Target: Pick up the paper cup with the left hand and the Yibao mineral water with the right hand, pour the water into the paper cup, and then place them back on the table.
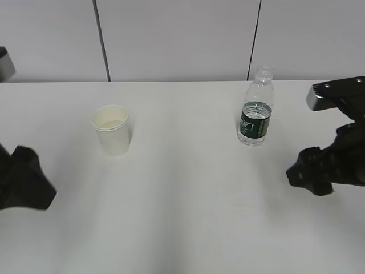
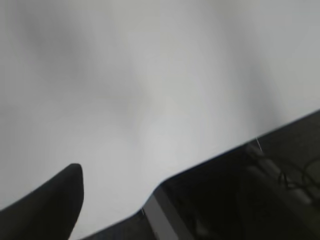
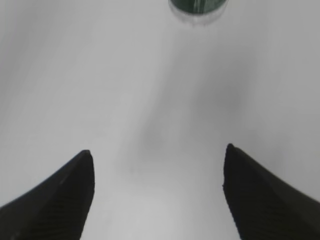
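The paper cup [image 1: 111, 130] stands upright on the white table [image 1: 188, 222], left of centre. The Yibao mineral water [image 1: 256, 108] stands upright and uncapped at the back right, with water up to about the label's top. My left gripper [image 1: 25, 182] is at the left edge, low and in front of the cup, apart from it. The left wrist view shows two dark fingers set wide apart, the right one faint against the dark floor, holding nothing. My right gripper [image 3: 157, 150] is open and empty. The bottle's base [image 3: 197, 5] is well ahead of it. It also shows in the exterior view [image 1: 316, 171].
A grey panelled wall [image 1: 177, 40] runs behind the table. The left wrist view shows the table's edge [image 2: 210, 160] with a dark floor and cables [image 2: 285, 175] beyond it.
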Robot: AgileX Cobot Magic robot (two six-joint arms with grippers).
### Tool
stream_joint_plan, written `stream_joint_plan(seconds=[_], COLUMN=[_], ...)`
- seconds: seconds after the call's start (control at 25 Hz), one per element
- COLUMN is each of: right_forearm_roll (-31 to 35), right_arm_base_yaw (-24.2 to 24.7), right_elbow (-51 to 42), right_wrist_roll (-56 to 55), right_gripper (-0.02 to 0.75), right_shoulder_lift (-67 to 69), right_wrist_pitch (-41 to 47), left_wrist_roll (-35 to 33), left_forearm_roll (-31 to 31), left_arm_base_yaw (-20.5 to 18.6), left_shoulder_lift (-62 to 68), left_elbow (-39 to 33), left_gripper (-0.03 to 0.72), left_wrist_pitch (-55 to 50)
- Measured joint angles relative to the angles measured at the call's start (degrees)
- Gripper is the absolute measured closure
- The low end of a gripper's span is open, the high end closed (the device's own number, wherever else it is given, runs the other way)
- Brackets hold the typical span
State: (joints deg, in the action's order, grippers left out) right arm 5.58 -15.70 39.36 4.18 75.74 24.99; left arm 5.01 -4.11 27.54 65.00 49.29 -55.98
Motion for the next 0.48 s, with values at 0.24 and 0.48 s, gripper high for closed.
stream_joint_plan(seconds=[0.24,0.48], right_forearm_roll=[-0.13,-0.98], right_arm_base_yaw=[0.00,0.00], right_elbow=[0.61,0.61], right_wrist_roll=[0.00,0.00], right_gripper=[0.151,0.152], right_shoulder_lift=[-12.14,-27.07], right_wrist_pitch=[19.35,32.06], left_wrist_roll=[0.00,0.00], left_forearm_roll=[-0.53,-0.73], left_arm_base_yaw=[0.00,0.00], left_shoulder_lift=[-0.43,-7.83], left_elbow=[0.23,0.24], left_gripper=[0.118,0.118], left_wrist_pitch=[-9.84,-14.13])
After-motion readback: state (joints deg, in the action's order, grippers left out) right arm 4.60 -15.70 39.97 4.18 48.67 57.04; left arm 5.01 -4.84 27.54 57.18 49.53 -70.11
